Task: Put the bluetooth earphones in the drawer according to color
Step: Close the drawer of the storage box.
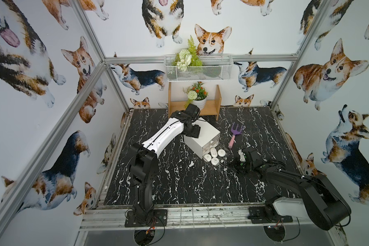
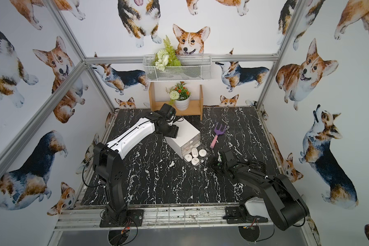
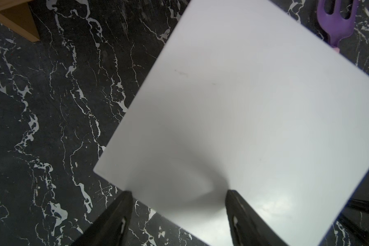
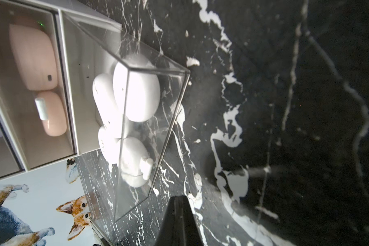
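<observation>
1. The black marble table [image 1: 179, 181] is carrying the shelf, the drawer cabinet and the toy fork.
2. The wooden shelf [image 1: 212, 106] is standing at the far edge, about midway across.
3. The left gripper [image 3: 178, 191] is hanging over the top of the drawer cabinet [image 1: 207, 130]. Its jaws are spread apart with nothing between them. We cannot tell whether the fingertips are touching the top.
4. The right gripper [image 4: 177, 204] is sitting low over the table, just right of the pulled-out drawer. Its jaws are pressed together and holding nothing.
5. The drawer cabinet is standing near the table's middle, with its front facing near and right.
6. Its bottom drawer [image 4: 158, 71], a clear tray, is sticking out toward the near right.
7. The toy fork [image 1: 234, 133] is lying right of the cabinet, apart from it, with its tines pointing far.
8. Four white earphone cases [image 1: 213, 151] are lying close together in the bottom drawer.
9. In the right wrist view, two pink earphone cases [image 4: 33, 59] are sitting in the closed middle drawer [image 4: 66, 85].
</observation>
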